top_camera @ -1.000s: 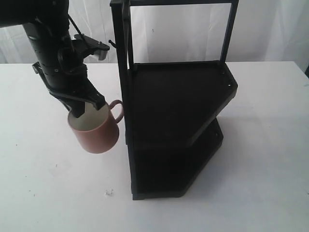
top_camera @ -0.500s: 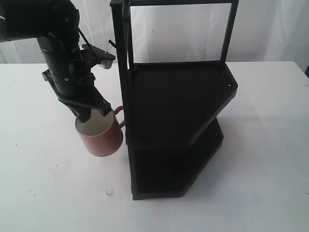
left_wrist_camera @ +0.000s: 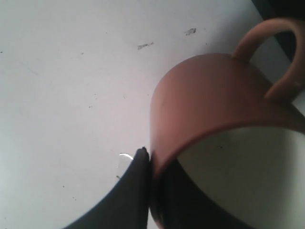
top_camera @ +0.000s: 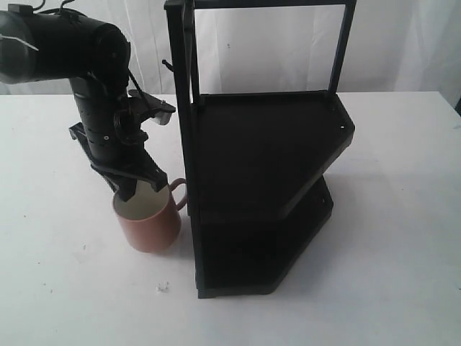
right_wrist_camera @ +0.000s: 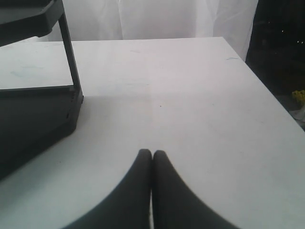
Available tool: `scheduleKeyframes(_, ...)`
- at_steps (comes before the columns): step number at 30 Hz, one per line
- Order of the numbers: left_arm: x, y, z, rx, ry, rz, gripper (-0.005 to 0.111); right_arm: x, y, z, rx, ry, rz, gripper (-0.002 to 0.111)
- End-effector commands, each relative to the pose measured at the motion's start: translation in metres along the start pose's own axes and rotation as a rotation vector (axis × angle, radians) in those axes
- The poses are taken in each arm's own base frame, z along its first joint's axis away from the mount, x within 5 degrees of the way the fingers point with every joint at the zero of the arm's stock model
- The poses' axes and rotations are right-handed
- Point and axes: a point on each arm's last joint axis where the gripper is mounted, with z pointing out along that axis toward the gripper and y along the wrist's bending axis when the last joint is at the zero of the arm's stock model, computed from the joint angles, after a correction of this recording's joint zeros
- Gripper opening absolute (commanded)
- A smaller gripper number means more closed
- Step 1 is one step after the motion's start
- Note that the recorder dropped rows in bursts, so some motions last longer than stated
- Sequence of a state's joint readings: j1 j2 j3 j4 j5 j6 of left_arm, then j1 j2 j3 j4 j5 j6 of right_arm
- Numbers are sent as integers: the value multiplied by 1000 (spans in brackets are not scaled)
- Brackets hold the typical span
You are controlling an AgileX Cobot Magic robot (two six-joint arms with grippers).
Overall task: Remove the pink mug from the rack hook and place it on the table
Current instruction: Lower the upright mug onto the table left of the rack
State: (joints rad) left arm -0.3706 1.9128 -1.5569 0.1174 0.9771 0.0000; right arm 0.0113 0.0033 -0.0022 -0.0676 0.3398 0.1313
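Observation:
The pink mug (top_camera: 149, 225) hangs upright from my left gripper (top_camera: 134, 189), just left of the rack, with its handle (top_camera: 179, 193) turned toward the post. That gripper is shut on the mug's rim, one finger (left_wrist_camera: 136, 191) outside the wall and the other inside the cream interior. The mug (left_wrist_camera: 209, 95) fills the right part of the left wrist view, low over the white table (left_wrist_camera: 62, 86); I cannot tell whether its base touches. The rack hook (top_camera: 167, 65) sticks out bare, high on the post. My right gripper (right_wrist_camera: 152, 153) is shut on nothing above the table (right_wrist_camera: 190, 95).
The tall black two-shelf rack (top_camera: 266, 158) stands mid-table, its post right beside the mug's handle, and its corner (right_wrist_camera: 33, 109) shows in the right wrist view. A small white speck (top_camera: 163, 287) lies on the table in front of the mug. The table edge (right_wrist_camera: 267, 90) runs beside the right gripper.
My left gripper has come down with the mug, from mid-height beside the post to low over the table, shifting slightly toward the rack.

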Motion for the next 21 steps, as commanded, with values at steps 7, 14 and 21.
scheduleKeyframes(7, 9, -4, 8, 22, 48, -3, 0, 0, 0, 0, -4, -5, -3, 0)
scheduleKeyframes(14, 8, -5, 8, 33, 37, -9, 0, 0, 0, 0, -4, -5, -3, 0)
scheduleKeyframes(21, 6, -4, 9, 29, 16, -9, 0, 0, 0, 0, -4, -5, -3, 0)
